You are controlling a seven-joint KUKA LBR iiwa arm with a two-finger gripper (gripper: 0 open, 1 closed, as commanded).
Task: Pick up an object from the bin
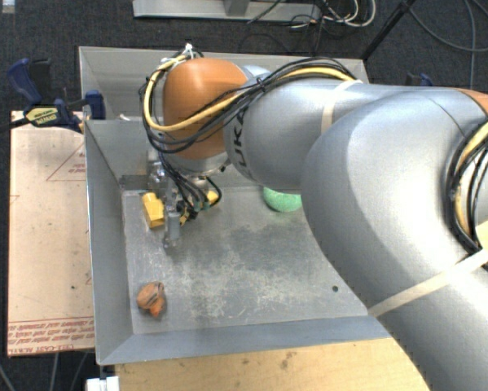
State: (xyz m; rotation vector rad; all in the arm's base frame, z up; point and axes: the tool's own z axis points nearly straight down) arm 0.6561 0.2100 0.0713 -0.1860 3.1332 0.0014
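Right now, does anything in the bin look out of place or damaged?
Nothing stands out. A small yellow block lies beside the tool, a brownish-orange lump sits at lower left, and a green rounded thing peeks from under the arm.

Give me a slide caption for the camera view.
Arm's gripper low in the bin beside a yellow block; brown lump and green object lie apart.

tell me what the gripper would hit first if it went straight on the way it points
Most likely the bare bin floor: the gripper points down, its tip close to the small yellow block, which seems beside that line, not under it. Depth is unclear here.
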